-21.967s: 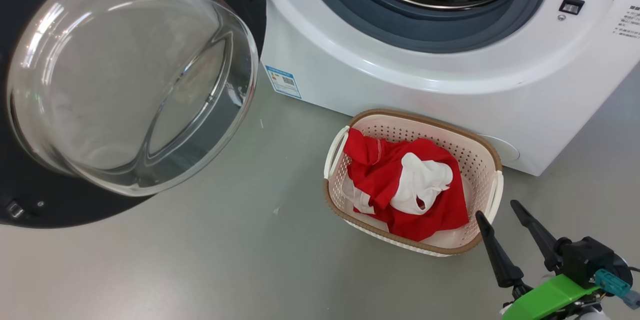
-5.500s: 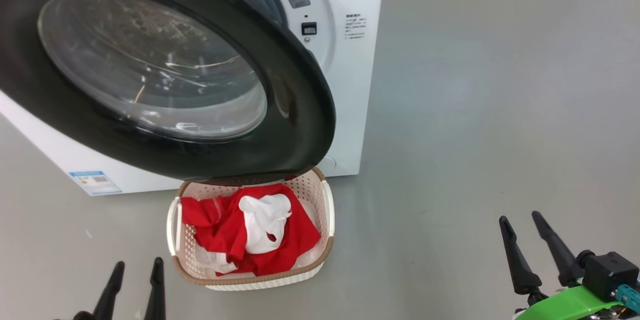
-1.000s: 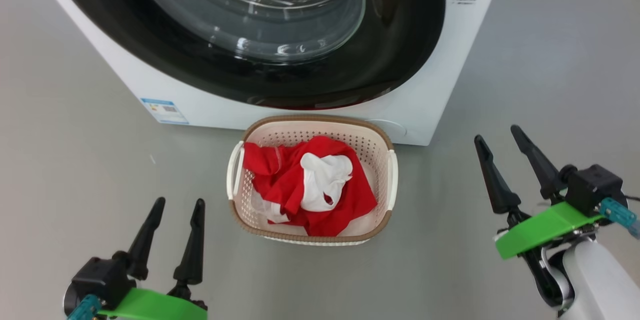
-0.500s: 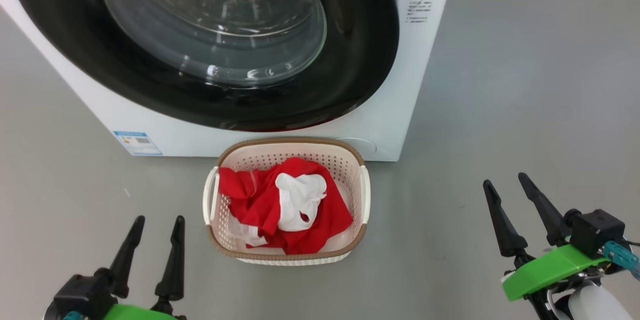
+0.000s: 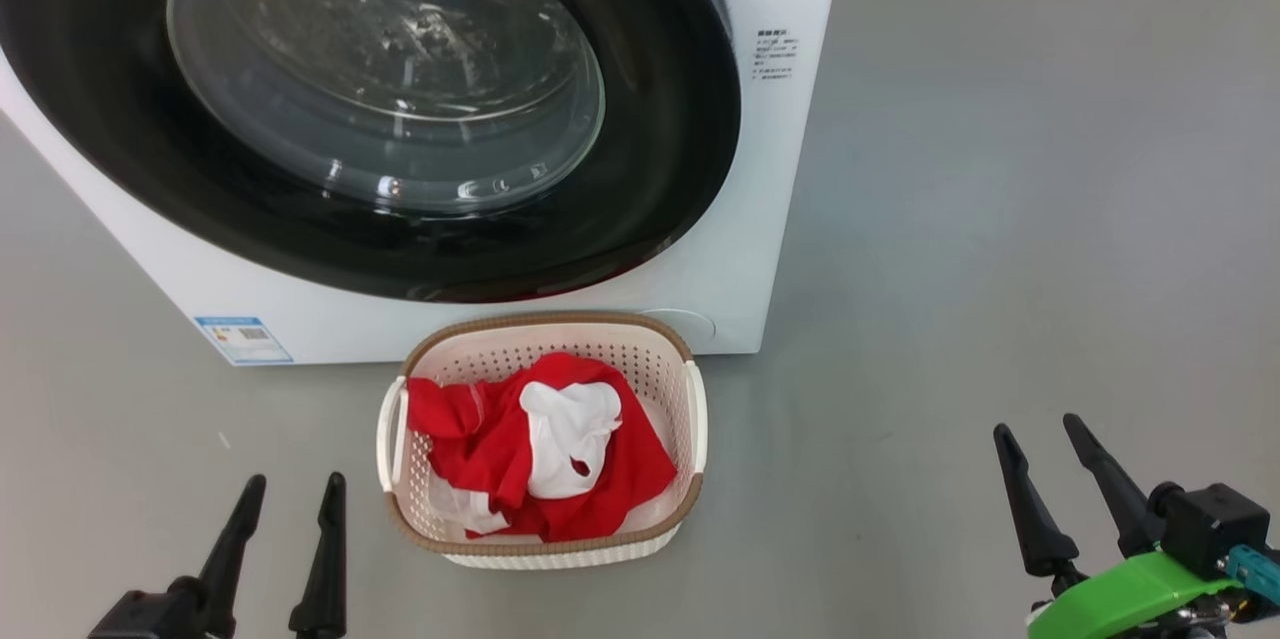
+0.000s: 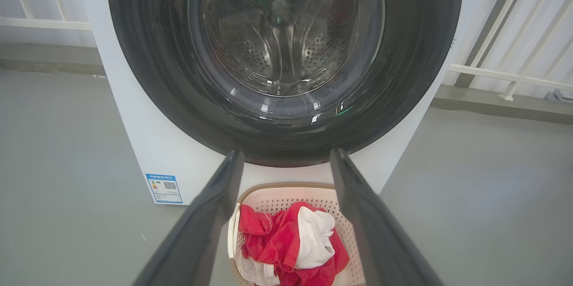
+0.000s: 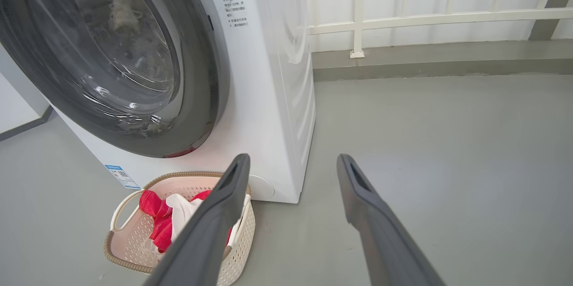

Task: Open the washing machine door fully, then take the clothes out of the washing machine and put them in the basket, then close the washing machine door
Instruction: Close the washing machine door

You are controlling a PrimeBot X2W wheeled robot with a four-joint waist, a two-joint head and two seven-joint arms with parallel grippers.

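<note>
Glossy black rims the washing machine door [image 5: 660, 169] around bulging glass; crumpled red clothes [image 5: 480, 439] fill the perforated basket [image 5: 545, 320]; my left hand [image 5: 297, 479] and right hand [image 5: 1035, 424] gape empty.

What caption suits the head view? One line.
Door shut, clothes in the basket before the washing machine, left gripper and right gripper open.

The left gripper [image 5: 295, 482] has two long black fingers [image 5: 322, 559]. Each one is wide at the bottom and thin at the tip, like a tall spike. They grow out of a black block [image 5: 150, 614]. The right gripper [image 5: 1036, 425] has the same kind of spikes. Under them sit a bright green flat piece [image 5: 1130, 594], a black box [image 5: 1205, 529] and a small blue-green plug [image 5: 1255, 569]. Up close, the spikes look dark grey and smooth.
</note>
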